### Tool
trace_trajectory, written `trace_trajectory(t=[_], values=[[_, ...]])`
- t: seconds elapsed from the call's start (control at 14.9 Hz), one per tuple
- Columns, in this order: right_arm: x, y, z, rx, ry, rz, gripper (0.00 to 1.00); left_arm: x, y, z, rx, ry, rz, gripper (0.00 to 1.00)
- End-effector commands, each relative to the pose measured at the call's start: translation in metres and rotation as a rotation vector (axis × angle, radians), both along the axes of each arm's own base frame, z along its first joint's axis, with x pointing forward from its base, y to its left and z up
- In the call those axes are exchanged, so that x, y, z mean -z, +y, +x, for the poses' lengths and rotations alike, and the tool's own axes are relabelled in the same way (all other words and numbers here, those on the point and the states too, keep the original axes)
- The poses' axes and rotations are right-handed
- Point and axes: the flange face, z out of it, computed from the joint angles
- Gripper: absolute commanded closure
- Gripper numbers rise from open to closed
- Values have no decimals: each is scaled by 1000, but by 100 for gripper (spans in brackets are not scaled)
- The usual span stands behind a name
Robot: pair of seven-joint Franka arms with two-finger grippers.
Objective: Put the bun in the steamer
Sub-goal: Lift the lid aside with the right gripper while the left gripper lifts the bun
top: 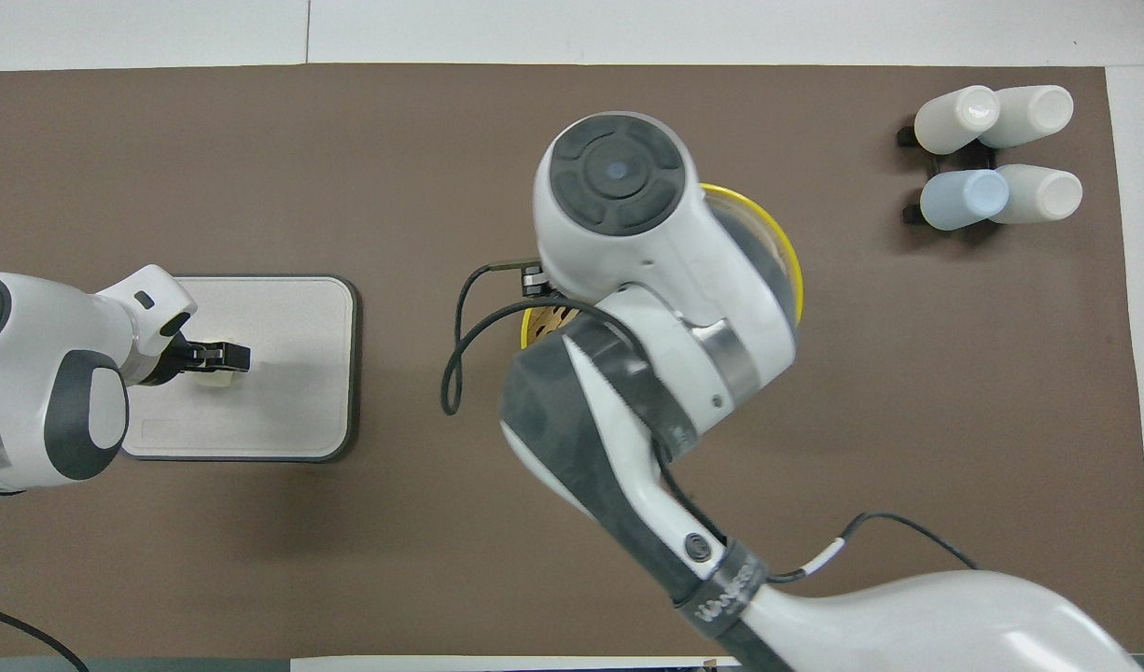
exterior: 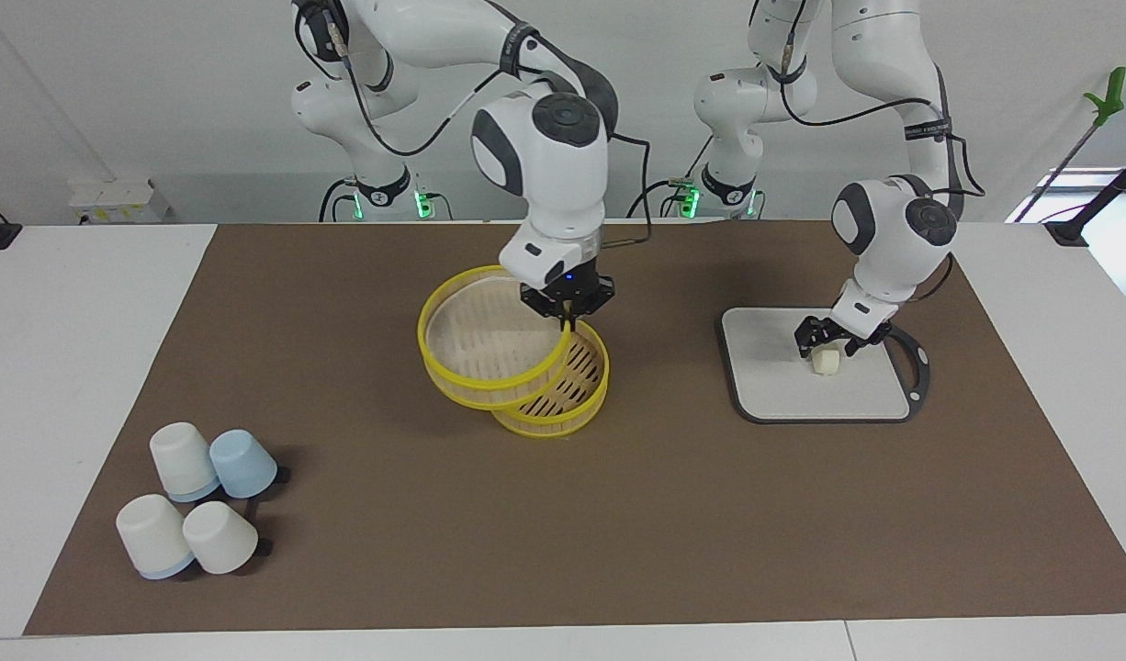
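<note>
The bun [exterior: 827,364] is a small cream lump standing on a white board [exterior: 783,395] toward the left arm's end. My left gripper [exterior: 831,345] is down on the board right at the bun, which also shows under it in the overhead view [top: 216,377]. The steamer [exterior: 556,422], yellow-rimmed with a dark-slotted floor, sits mid-table. My right gripper [exterior: 564,317] is shut on the rim of a second yellow-rimmed round piece [exterior: 476,390]. It holds that piece tilted above the steamer, shifted toward the right arm's end. In the overhead view the right arm hides its own gripper.
Several upturned white and blue cups [exterior: 200,500] lie in a cluster toward the right arm's end, far from the robots. A brown mat [exterior: 673,532] covers the table. The right arm hides most of the steamer [top: 546,322] from above.
</note>
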Motion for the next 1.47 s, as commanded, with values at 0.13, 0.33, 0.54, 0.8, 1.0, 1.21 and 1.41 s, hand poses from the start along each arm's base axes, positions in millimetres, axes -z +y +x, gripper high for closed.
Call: trace_trajectory(t=[0.13,0.33,0.54,0.8,1.0,1.21,1.41], values=[[-28,-106,29,-64,14,4,100,4,5,-2,9,-5,14,46],[-24,-148,42,-76,30,1,100,3,5,-2,8,-3,13,59],[-22,-178,49,-78,42,1,100,-7,5,6,1,0,13,60],[-19,-209,55,-87,50,12,100,-45,-2,28,-5,73,11,60],[-13,-222,54,-57,70,60,100,-93,-49,41,-83,115,24,60],[-13,-231,56,-61,65,62,100,-128,-125,43,-210,109,16,60],[-11,-237,56,-71,65,57,100,-146,-209,37,-269,100,11,60]])
